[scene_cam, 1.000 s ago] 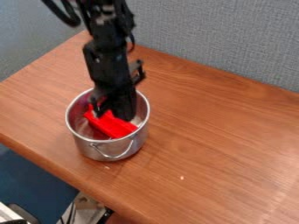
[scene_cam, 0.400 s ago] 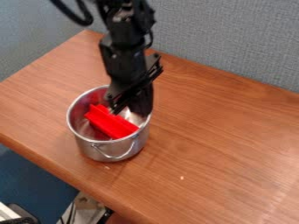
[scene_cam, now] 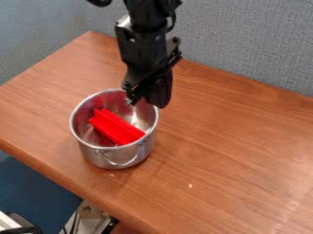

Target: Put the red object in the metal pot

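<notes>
One bright red, elongated block [scene_cam: 116,128] lies inside the shiny, round, stainless-steel pot [scene_cam: 113,161], so the task looks done as things stand. Taking 12 o'clock as the top of the view, the block slants from about 11 toward 4, probably because it is nearly as long as the pot is wide and the round wall leaves it little choice of lie; whether it sits flat on the bottom cannot be told. The black robot claw [scene_cam: 156,103] is open, its fingers spread and nothing visible between them, near the pot's rim at 1 o'clock and apart from the block. Such an open shape seems natural after letting go of the block, though spread fingers could catch the rim. The brown wooden surface [scene_cam: 232,151] ends close by the pot at 7 o'clock, with a dark blue area [scene_cam: 35,190] beyond that edge, so a nudge that way would be the risky one. Toward 12 the grey wall [scene_cam: 244,41] bounds the far side. Wider room lies from 3 to 5 o'clock, though lifting straight up before swinging out would be the safest way to leave.
</notes>
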Motion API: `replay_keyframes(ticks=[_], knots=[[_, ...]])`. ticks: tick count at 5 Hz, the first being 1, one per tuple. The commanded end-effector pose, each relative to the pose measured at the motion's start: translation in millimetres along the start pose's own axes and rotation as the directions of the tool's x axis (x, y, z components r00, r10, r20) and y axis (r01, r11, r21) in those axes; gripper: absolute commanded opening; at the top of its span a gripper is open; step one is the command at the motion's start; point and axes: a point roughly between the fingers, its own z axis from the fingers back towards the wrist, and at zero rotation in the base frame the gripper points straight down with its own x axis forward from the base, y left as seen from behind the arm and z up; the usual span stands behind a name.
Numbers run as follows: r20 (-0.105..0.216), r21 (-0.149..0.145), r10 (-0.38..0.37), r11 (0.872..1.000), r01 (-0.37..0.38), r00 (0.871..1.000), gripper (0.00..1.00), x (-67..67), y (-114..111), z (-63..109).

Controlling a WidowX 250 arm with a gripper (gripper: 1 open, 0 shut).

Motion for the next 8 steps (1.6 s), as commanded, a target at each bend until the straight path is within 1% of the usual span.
replay_keyframes(ticks=[1, 2, 3, 4, 5, 6, 7, 8], knots=[[0.003, -0.035, -0.011, 0.999, 0.011, 1.0, 0.0, 1.2, 3, 10.0], [0.01, -0.037, 0.06, 0.998, -0.059, 0.998, 0.0, -3.0, -2, -2.9], [0.015, -0.041, 0.133, 0.99, -0.132, 0.991, 0.0, -5.1, -6, -12.9], [0.001, -0.026, 0.21, 0.977, -0.21, 0.978, 0.0, 0.0, -6, 5.9], [0.018, -0.011, 0.268, 0.964, -0.267, 0.963, 0.0, 1.9, -8, 5.5], [-0.035, -0.012, 0.302, 0.953, -0.303, 0.953, 0.0, 1.3, -2, 27.7], [-0.077, -0.004, 0.343, 0.939, -0.344, 0.936, 0.0, 9.7, 5, 43.6], [-0.096, 0.005, 0.394, 0.918, -0.396, 0.914, 0.0, 19.5, 18, 45.6]])
